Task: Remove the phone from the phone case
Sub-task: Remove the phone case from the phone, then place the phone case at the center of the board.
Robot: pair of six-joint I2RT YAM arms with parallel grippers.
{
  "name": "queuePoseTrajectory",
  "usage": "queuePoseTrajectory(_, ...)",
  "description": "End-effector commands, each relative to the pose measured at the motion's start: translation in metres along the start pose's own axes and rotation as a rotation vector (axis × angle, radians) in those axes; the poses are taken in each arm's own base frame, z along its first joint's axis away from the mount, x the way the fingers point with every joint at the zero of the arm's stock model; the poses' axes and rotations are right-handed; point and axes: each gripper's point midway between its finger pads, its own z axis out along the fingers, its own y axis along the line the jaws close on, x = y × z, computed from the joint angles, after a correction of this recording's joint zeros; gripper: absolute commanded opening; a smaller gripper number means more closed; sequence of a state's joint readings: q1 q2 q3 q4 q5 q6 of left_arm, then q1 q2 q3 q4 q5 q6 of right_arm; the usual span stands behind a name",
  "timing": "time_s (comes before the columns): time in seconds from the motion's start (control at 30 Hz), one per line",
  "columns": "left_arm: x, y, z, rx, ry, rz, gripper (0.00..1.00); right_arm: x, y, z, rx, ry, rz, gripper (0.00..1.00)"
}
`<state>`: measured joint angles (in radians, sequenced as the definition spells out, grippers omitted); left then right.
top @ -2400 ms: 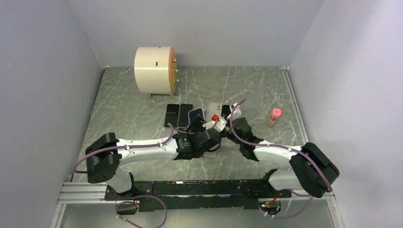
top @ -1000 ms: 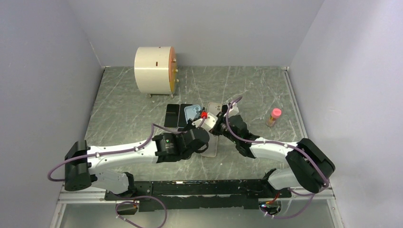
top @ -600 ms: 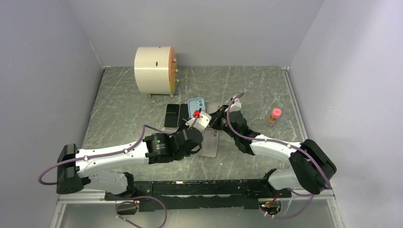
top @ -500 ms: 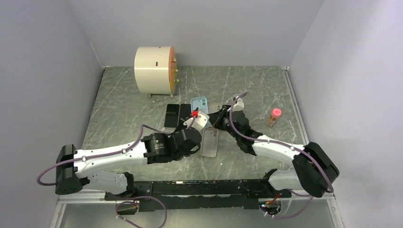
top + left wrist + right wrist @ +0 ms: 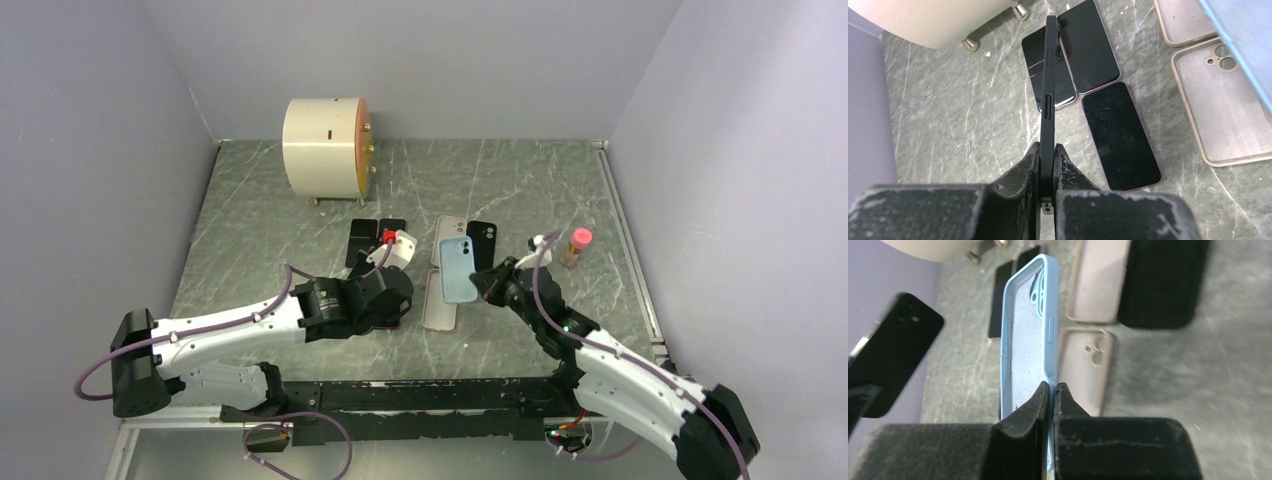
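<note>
The surface (image 5: 300, 200) is a grey stone-look sheet with white veining, smooth, with a low sheen. On the left end effector (image 5: 1048, 150) the black pads (image 5: 1020, 172) are coarse, grainy and scuffed whitish. Pinched between them, the phone (image 5: 1049, 90) shows a smooth black satin edge. Beyond that end effector, the flat phones (image 5: 1120, 135) have glossy, reflective black glass faces. To its right, the beige cases (image 5: 1223, 100) look smooth, matt and rubbery. The right end effector (image 5: 1051, 390) carries equally rough black pads. In its grip, the phone case (image 5: 1025, 340) is pale blue with a matt shell and a finely fuzzy-looking lining. Beyond it, the black case (image 5: 1160, 285) is matt.
</note>
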<state>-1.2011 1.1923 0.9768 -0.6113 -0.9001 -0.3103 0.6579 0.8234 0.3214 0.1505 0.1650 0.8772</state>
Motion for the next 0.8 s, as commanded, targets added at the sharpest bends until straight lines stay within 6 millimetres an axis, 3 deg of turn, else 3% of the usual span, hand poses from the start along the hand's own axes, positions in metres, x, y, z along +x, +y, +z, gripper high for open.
queuePoseTrajectory(0.0,-0.013,0.010,-0.001,-0.019,-0.049,-0.111,0.03,0.024,-0.046,-0.023,0.141,0.050,0.044,0.00)
queuePoseTrajectory(0.33,0.003,0.012,0.002,-0.026,-0.006,-0.127,0.03,0.040,-0.082,-0.048,0.255,0.067,0.089,0.00)
queuePoseTrajectory(0.5,0.012,0.016,0.001,-0.041,0.015,-0.134,0.03,0.055,-0.094,-0.045,0.280,0.095,0.126,0.00)
queuePoseTrajectory(0.77,0.024,0.018,0.000,-0.065,0.063,-0.145,0.03,0.063,-0.102,-0.032,0.284,0.079,0.153,0.00)
